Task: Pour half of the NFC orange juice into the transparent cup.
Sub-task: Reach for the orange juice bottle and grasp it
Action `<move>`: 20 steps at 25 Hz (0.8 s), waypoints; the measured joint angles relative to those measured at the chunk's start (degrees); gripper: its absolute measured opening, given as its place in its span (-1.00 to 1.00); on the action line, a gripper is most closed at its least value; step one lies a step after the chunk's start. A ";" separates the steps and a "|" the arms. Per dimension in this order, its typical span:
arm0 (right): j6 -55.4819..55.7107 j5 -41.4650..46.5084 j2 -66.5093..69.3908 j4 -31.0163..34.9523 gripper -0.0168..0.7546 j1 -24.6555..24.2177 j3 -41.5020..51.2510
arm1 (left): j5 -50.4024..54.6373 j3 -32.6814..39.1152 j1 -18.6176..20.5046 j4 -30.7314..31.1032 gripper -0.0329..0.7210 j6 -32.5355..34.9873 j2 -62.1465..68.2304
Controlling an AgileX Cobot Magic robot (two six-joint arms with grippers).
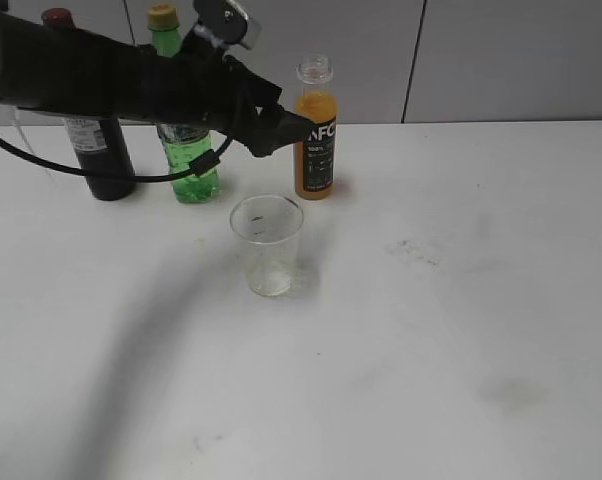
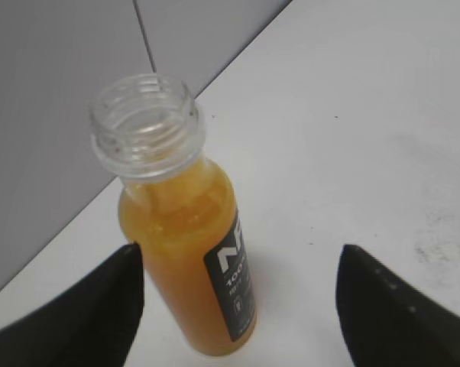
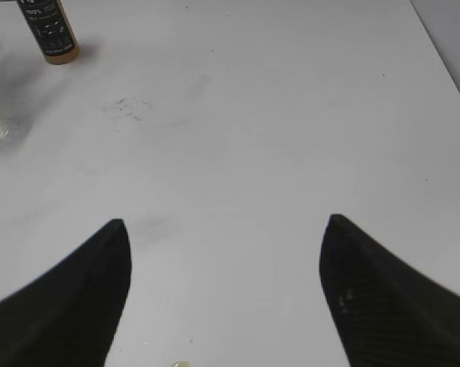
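Orange liquid fills most of the small slim clear plastic NFC orange juice bottle (image 1: 315, 130), which stands upright and uncapped at the back of the white table (image 1: 461, 300) in the exterior view. The black left arm reaches across from the left, and the left gripper (image 1: 293, 128) ends right at the bottle's left side; whether it touches cannot be told here. The short clear transparent cup (image 1: 267, 244) stands empty in front of the bottle, a little to its left, near but apart. A green plastic bottle with a yellow cap (image 1: 187, 150) and a dark wine bottle (image 1: 99, 150) stand behind the arm.

In the left wrist view the juice bottle (image 2: 186, 237) has its long axis vertical, its open neck tilted toward the camera. The left gripper (image 2: 241, 306) is spread wide; the bottle sits between the fingers, close to the left finger (image 2: 85, 313) and well apart from the other. This offset shows only here.

In the right wrist view the right gripper (image 3: 224, 294) hangs released over bare table, with the juice bottle (image 3: 51, 32) far off at top left. I judge the left arm clearly nearer.
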 joint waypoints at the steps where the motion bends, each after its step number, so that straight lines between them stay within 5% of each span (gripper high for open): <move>1: 0.00 0.00 0.00 0.00 0.57 0.00 0.00 | 0.53 -0.85 0.00 -0.05 0.67 0.00 1.31; 20: 0.05 0.00 0.00 0.00 0.57 0.00 0.00 | 0.75 -11.81 0.52 0.03 0.77 -2.35 13.45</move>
